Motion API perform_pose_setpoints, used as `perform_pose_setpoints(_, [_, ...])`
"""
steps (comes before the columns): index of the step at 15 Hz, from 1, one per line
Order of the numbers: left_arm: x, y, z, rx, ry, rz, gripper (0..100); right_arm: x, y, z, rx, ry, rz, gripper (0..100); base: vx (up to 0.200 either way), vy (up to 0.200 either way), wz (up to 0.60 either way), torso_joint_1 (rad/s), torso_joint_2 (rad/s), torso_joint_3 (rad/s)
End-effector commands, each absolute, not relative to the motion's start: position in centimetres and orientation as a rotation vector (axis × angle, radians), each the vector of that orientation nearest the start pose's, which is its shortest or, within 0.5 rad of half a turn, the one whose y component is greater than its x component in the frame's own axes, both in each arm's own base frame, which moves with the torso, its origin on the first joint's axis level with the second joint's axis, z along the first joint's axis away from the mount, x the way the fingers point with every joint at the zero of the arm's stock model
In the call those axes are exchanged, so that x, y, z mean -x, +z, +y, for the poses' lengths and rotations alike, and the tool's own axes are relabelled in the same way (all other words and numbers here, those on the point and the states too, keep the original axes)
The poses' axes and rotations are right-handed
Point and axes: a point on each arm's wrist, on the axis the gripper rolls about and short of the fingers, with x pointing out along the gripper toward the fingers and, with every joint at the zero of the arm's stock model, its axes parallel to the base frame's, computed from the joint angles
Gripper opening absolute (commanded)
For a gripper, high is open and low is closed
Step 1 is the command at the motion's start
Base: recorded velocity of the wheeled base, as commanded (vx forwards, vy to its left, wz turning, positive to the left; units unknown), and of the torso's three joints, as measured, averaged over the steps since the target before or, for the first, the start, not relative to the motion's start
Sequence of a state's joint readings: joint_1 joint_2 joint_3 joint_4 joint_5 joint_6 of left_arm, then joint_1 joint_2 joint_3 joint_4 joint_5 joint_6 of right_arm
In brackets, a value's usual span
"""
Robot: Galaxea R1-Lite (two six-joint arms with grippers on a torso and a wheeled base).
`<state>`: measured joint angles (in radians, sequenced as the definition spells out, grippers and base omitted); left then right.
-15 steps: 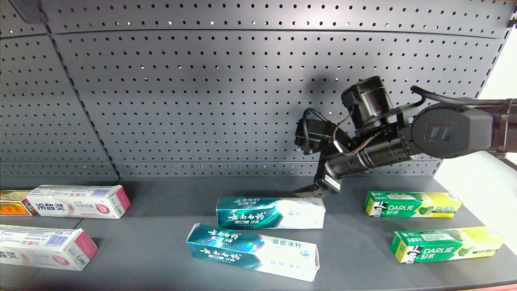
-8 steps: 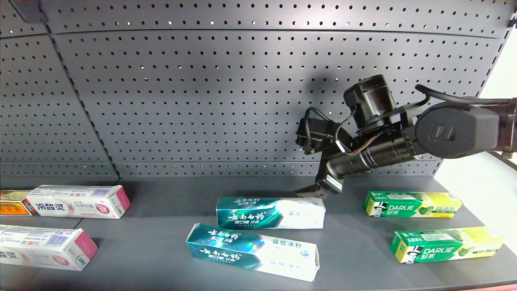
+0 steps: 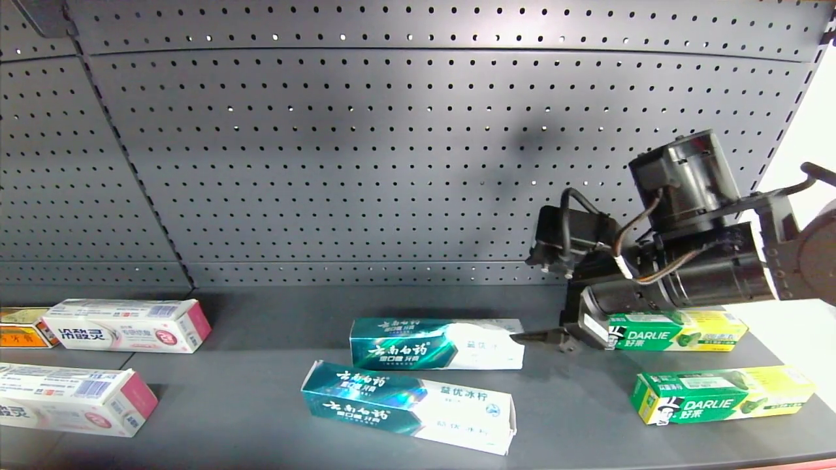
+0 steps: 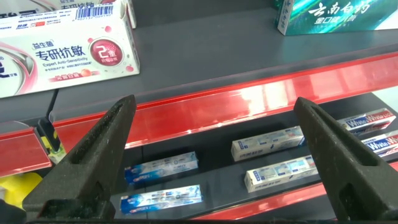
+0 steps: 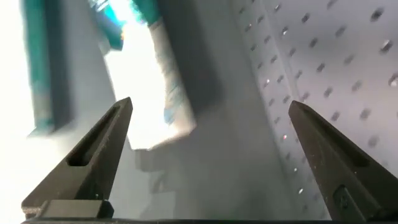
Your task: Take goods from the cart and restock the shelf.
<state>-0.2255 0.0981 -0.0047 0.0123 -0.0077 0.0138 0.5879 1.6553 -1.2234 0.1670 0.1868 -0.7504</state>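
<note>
Your right claw (image 3: pixel 537 337) sat wide open, empty, just beside rear teal-and-white cardboard toothpaste box (image 3: pixel 437 343) on grey metal shelf (image 3: pixel 261 313). Your left claw (image 4: pixel 214 102) gaped too, holding nothing.

Teal-white toothpaste box (image 3: pixel 436 343), grey perforated pegboard (image 3: pixel 326 163)

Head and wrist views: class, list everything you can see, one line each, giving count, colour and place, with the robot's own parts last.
teal boxes: two, teal and white, mid-shelf, one behind the other
green boxes: two, green and yellow, shelf's right end
pink boxes: two, white and pink, shelf's left end
orange box: one, orange, far left, beside the rear pink box
lower boxes: six, white and blue, level below
shelf: one, grey, red front edge
pegboard: one, grey, behind the shelf
left gripper: one, black, open, before the shelf's front edge
right gripper: one, black, open, between teal and green boxes
</note>
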Motion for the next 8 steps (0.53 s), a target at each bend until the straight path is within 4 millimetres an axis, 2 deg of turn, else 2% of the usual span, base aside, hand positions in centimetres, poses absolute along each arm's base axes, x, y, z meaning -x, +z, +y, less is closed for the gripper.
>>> perform_pose_setpoints(1, [1.5, 7.7, 0.3, -0.025, -0.234, 0.105, 100, -21.7, 23.6, 14.8, 0.786, 0.925, 0.259, 100, 0.0, 0.0, 0.0, 0.0, 0.0, 0.0])
perform_pose_setpoints(3, [1.5, 7.7, 0.3, -0.025, -0.234, 0.105, 100, -21.0, 23.4, 14.0, 0.776, 0.91, 0.249, 100, 0.0, 0.0, 0.0, 0.0, 0.0, 0.0])
perform_pose_setpoints(6, [1.5, 7.7, 0.3, -0.026, -0.235, 0.105, 100, -19.9, 24.7, 12.5, 0.722, 0.863, 0.217, 100, 0.0, 0.0, 0.0, 0.0, 0.0, 0.0])
perform_pose_setpoints(8, [1.5, 7.7, 0.3, -0.025, -0.234, 0.105, 100, -19.5, 24.8, 11.3, 0.708, 0.824, 0.213, 100, 0.0, 0.0, 0.0, 0.0, 0.0, 0.0])
